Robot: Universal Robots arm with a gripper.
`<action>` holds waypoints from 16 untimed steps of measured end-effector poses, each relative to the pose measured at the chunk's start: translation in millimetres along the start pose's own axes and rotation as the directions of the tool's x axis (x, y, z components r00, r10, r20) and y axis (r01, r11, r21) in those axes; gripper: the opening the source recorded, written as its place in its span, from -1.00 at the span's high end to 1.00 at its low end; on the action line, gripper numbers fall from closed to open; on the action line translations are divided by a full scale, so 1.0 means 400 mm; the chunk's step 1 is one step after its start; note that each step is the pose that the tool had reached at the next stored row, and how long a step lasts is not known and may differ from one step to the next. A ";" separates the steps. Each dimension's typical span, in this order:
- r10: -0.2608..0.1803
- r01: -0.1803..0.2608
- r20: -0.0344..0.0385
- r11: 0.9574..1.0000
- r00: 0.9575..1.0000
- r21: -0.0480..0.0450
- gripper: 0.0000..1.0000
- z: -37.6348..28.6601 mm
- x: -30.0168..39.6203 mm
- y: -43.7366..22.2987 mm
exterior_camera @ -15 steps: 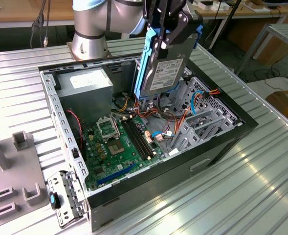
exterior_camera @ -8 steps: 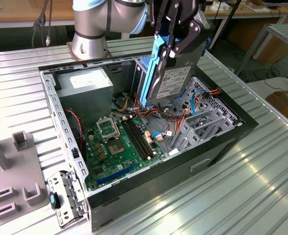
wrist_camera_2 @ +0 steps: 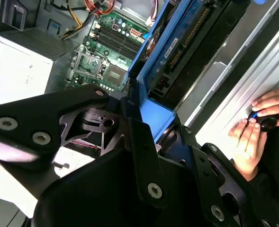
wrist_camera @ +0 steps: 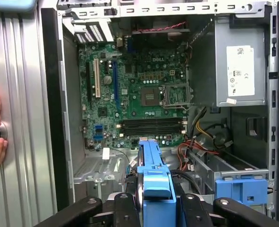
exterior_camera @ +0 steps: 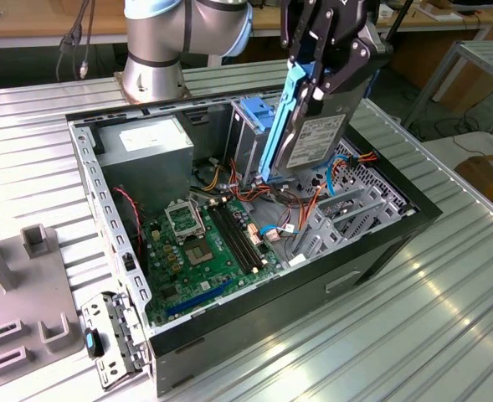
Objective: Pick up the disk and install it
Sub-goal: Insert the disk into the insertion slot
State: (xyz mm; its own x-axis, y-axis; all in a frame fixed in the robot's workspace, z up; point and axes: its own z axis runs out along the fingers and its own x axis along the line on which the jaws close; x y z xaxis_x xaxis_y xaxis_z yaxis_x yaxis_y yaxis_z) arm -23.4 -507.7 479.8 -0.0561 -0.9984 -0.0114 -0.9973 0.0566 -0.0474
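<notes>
Silver-grey cylindrical metal robot arm (exterior_camera: 151, 50) in the exterior view, smooth-barrelled, trimmed with a pale blue plastic joint cap (exterior_camera: 239, 35) along the 3 o'clock edge of the rounded housing. At 6 o'clock under the barrel, a round flanged silver mounting base (exterior_camera: 148, 84). At the wrist, a matte black angular metal gripper (exterior_camera: 317, 84) (wrist_camera_2: 157, 118) (wrist_camera: 157, 201), built from flat bar links with rounded ends. Pinned, in both wrist views, with bright silver round screw heads (wrist_camera_2: 6, 124) (wrist_camera: 93, 202) sunk into the black links. Faint sheen along the link edges.
</notes>
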 end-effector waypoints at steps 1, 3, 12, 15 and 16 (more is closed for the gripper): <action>0.001 -0.001 0.000 1.000 1.000 0.000 0.26 0.000 0.006 -0.001; 0.002 -0.002 -0.002 1.000 1.000 -0.001 0.26 0.001 0.023 -0.003; -0.003 0.003 -0.010 1.000 1.000 -0.005 0.26 0.015 0.076 -0.061; -0.022 0.022 -0.010 1.000 1.000 -0.005 0.26 0.022 0.078 -0.088; -0.022 0.022 -0.010 1.000 1.000 -0.005 0.26 0.023 0.081 -0.092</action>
State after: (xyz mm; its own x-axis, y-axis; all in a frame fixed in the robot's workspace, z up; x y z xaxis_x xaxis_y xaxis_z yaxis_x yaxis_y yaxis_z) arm 11.8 -542.1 472.1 -0.0347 -0.9994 -0.0008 -0.9985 0.0347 -0.0427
